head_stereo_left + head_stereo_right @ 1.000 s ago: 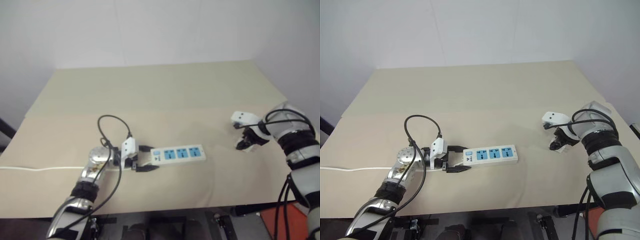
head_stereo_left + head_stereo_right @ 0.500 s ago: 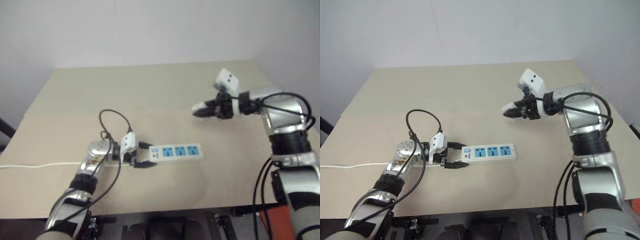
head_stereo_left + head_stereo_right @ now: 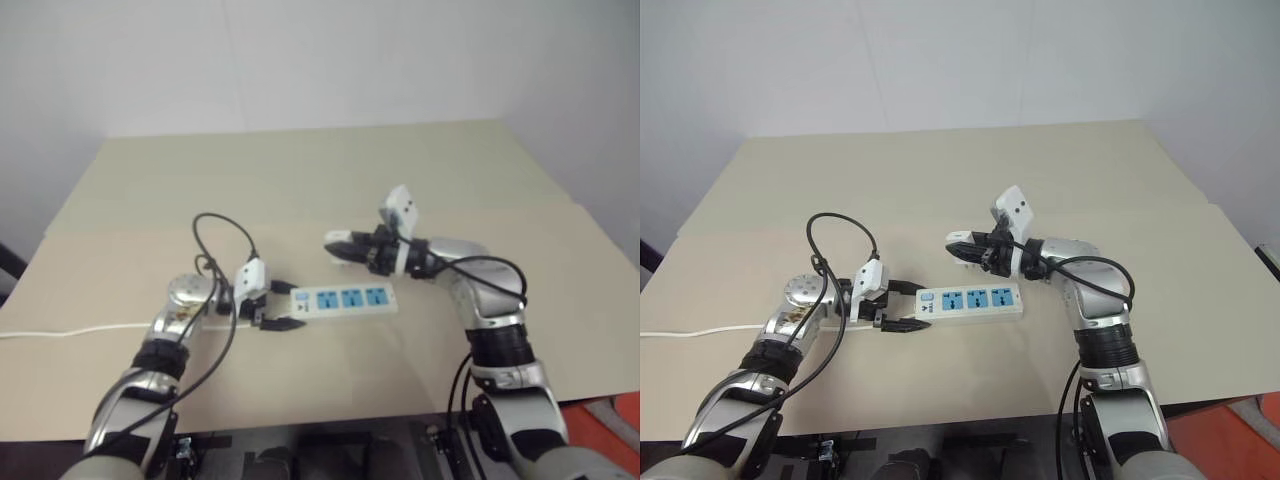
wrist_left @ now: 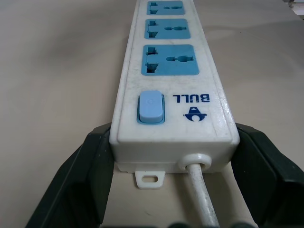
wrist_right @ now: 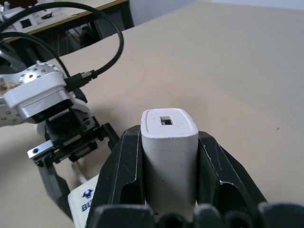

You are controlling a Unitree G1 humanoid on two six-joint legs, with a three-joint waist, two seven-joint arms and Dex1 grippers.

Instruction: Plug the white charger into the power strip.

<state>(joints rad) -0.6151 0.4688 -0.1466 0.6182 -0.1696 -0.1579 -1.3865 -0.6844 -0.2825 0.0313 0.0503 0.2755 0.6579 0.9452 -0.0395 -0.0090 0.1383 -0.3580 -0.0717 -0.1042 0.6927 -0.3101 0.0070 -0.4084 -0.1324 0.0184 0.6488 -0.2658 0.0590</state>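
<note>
Tabletop (image 3: pixel 940 170): you have wide bare room toward the far edge and both far corners; the work sits nearer the front edge, about midway from left to right.
Power strip (image 3: pixel 970 301): lies flat, running left to right, three blue sockets facing up, switch end toward the left edge, its thin cord (image 3: pixel 700 332) trailing off over that edge.
Left gripper (image 3: pixel 902 305): your two black fingers (image 4: pixel 90 185) are clamped on the strip's switch end, one on each long side.
Right gripper (image 3: pixel 965 248): closed on the charger (image 5: pixel 168 152), raised above the tabletop just behind the strip, toward its switch end.
Charger: held between the fingers, not touching the strip.
</note>
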